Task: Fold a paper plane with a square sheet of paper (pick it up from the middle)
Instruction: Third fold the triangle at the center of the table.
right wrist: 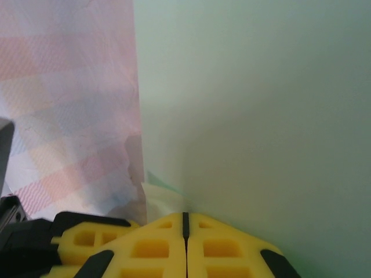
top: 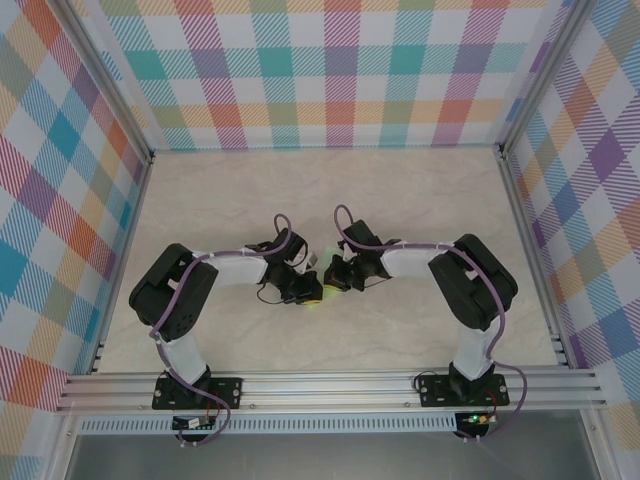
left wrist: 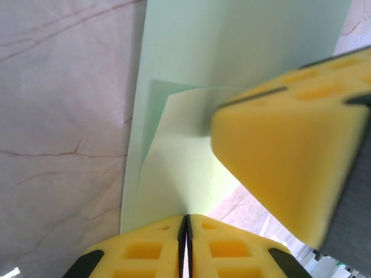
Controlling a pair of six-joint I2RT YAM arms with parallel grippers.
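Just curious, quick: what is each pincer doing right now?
Left pincer: closed, pinching the paper sheet.
Right pincer: closed, pressing on the same sheet.

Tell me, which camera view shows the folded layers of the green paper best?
The left wrist view: there the paper shows overlapping folded layers and their edges. The right wrist view gives a plain green surface with no clear folds, and the top view a tiny pale sliver.
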